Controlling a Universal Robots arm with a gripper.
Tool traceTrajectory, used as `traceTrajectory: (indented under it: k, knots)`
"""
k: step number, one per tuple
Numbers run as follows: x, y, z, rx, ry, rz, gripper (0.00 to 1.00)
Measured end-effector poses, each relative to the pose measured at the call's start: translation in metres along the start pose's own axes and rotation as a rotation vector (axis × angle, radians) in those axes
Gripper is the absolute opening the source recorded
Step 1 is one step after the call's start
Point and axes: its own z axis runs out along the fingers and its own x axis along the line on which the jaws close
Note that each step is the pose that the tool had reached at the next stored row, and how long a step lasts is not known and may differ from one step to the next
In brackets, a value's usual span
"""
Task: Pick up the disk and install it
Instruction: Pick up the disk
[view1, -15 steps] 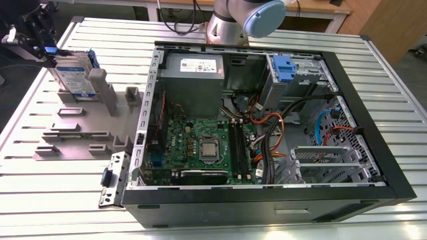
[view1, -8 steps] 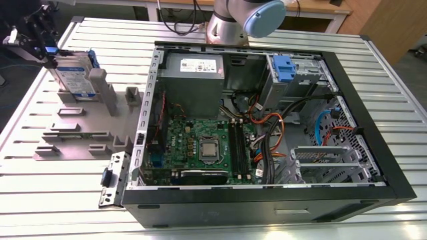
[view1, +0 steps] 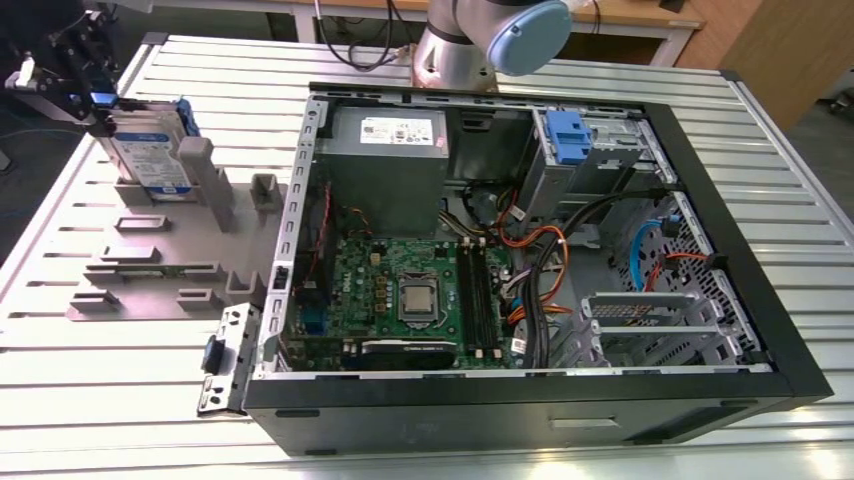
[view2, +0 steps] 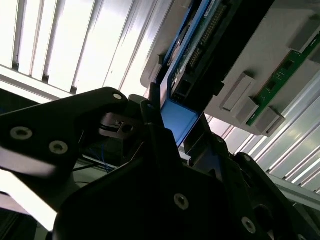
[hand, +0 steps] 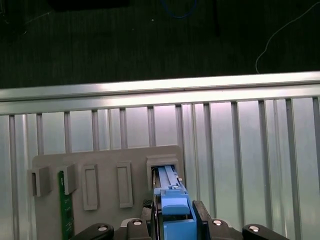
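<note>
I am at the pick-up step. In the first wrist view my gripper (hand: 176, 220) sits on the blue end of the disk (hand: 169, 182). One finger is on each side, close together, and I think they are pinching it.

The disk stands on its edge in the end slot (hand: 150, 167) of the grey holder (hand: 105, 160). I cannot tell if its bottom rests in the slot or hangs just above it. I think getting it out calls for a straight pull up. The slot walls hug it on both sides, and a tilt could jam it. A green board (hand: 65, 205) stands a few slots away, well apart.

Past the holder is the slatted table (hand: 235, 130), then its edge, then dark floor (hand: 150, 40). So there is little room that way.

In the exterior view the open computer (view1: 741, 215) lies to the exterior view's right of the holder. Its bay (view1: 567, 135) with the blue latch, at the far corner, has wires (view1: 534, 245) close by.
</note>
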Motion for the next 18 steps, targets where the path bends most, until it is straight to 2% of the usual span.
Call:
traceTrajectory:
  k: [12, 14, 15, 18]
  knots:
    - [0.0, 0.0, 0.0001, 0.0, 0.003, -0.004, 0.44]
    - [0.0, 0.0, 0.0001, 0.0, 0.003, -0.005, 0.45]
    - [0.0, 0.0, 0.0001, 0.0001, 0.003, -0.005, 0.51]
    - [0.0, 0.0, 0.0003, -0.0001, 0.003, -0.005, 0.51]
